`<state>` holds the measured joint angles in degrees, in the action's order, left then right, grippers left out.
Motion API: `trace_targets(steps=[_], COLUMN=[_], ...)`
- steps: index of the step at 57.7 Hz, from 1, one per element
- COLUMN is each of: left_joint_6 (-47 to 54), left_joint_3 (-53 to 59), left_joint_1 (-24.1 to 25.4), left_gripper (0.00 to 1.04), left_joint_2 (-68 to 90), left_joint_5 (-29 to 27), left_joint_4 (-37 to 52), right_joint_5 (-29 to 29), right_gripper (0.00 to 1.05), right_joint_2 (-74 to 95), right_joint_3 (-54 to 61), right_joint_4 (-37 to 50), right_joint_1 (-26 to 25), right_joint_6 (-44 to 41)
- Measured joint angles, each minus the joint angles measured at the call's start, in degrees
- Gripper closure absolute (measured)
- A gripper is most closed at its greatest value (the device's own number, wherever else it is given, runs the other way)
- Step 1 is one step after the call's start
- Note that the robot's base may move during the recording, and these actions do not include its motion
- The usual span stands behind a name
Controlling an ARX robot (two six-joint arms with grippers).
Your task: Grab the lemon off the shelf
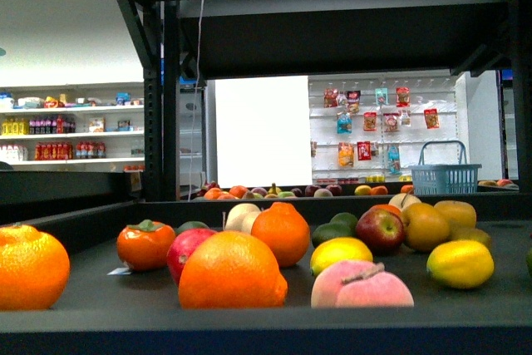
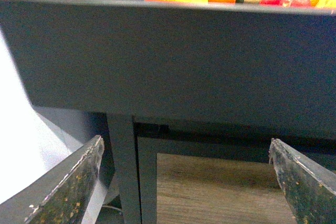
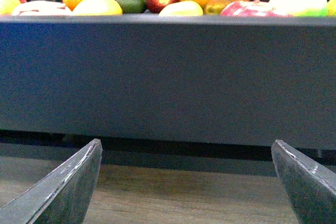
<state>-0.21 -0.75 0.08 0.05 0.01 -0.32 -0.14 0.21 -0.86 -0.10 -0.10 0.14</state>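
My body camera sat level with the table (image 1: 266, 330), looking straight across its fruit (image 1: 231, 272) toward the far wall (image 1: 83, 39). Both wrist cameras hung lower, close against the table's dark front edge, facing it squarely; all three shared that edge and the fruit tops.

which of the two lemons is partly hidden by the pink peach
The lemon nearer the middle of the front view, just behind the peach, which covers its lower edge. The other lemon sits further right, alone and fully visible.
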Motion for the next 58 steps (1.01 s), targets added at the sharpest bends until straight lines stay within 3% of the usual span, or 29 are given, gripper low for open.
trace_targets(steps=[58], left_joint_6=[-0.02], left_joint_3=[0.0], left_joint_1=[0.0], left_gripper=[0.08], left_joint_2=[0.0], left_joint_5=[-0.04], left_joint_4=[0.0], right_joint_5=[0.11], right_gripper=[0.07], right_joint_2=[0.0], right_joint_3=[0.0], right_joint_4=[0.0], right_joint_1=[0.0], right_joint_6=[0.0])
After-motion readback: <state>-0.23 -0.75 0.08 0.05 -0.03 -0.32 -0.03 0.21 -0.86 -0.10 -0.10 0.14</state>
